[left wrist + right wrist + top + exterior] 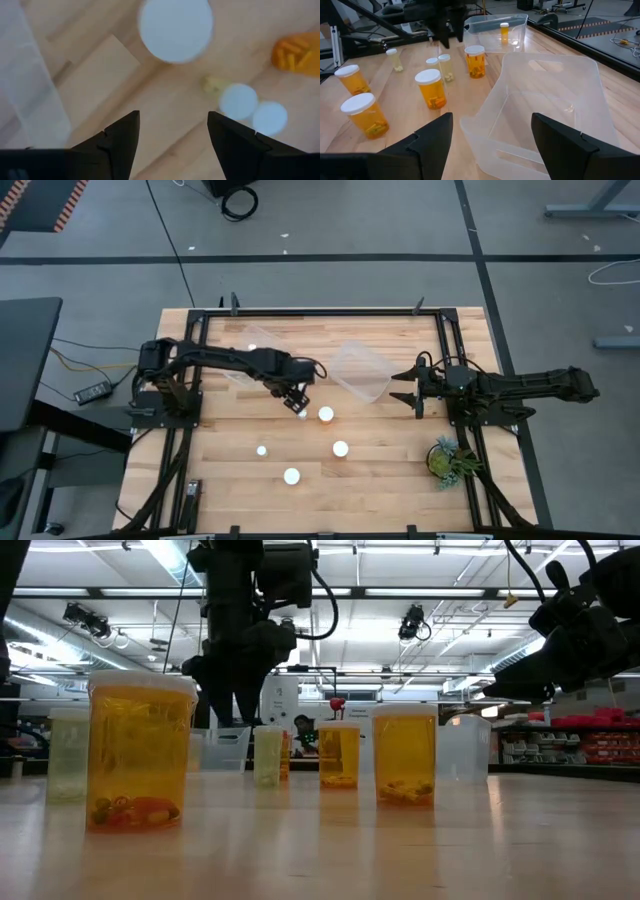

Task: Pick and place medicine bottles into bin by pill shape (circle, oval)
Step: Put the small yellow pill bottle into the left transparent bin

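Note:
Several orange medicine bottles with white caps stand upright on the wooden table, among them a wide one (325, 414), another (340, 448) and a third (291, 475) nearer the front. One small bottle (504, 30) stands inside the far clear bin (492, 19). My left gripper (297, 401) points down, open, above the table beside a narrow bottle (302, 416). In its wrist view a wide white cap (175, 30) lies beyond the open fingers (120, 140). My right gripper (490, 135) waits open at the table's right, facing a tilted clear bin (555, 70).
A green potted plant (450, 460) stands at the near right, by the right arm's base. The tilted clear bin (360, 370) lies between the two grippers. Black frame rails (330, 310) run along the table's edges. Bare wood shows near the front edge.

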Action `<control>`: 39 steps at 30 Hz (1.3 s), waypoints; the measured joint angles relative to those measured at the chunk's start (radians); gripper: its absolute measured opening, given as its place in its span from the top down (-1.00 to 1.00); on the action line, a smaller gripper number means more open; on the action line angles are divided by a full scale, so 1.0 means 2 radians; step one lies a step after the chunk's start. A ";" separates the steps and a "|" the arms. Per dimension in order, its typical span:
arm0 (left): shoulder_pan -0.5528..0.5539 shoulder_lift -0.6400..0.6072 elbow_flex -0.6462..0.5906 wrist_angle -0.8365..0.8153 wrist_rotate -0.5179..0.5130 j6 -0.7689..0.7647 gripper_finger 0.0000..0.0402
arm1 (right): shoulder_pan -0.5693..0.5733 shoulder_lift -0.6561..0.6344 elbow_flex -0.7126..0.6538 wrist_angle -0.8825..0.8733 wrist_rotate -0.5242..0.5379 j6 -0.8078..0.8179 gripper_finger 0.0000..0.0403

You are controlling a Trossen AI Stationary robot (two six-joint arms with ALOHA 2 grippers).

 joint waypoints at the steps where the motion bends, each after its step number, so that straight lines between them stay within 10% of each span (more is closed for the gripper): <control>1: -0.004 0.000 0.000 0.000 0.000 -0.006 -0.19 | 0.000 0.000 0.000 0.000 0.000 0.000 -0.37; 21: -0.134 0.000 0.000 -0.006 0.064 -0.128 -0.13 | 0.000 0.000 0.000 0.000 0.000 0.000 -0.37; 39: -0.256 0.000 -0.001 -0.038 -0.019 -0.251 -0.10 | 0.000 0.000 0.000 0.000 0.000 0.000 -0.37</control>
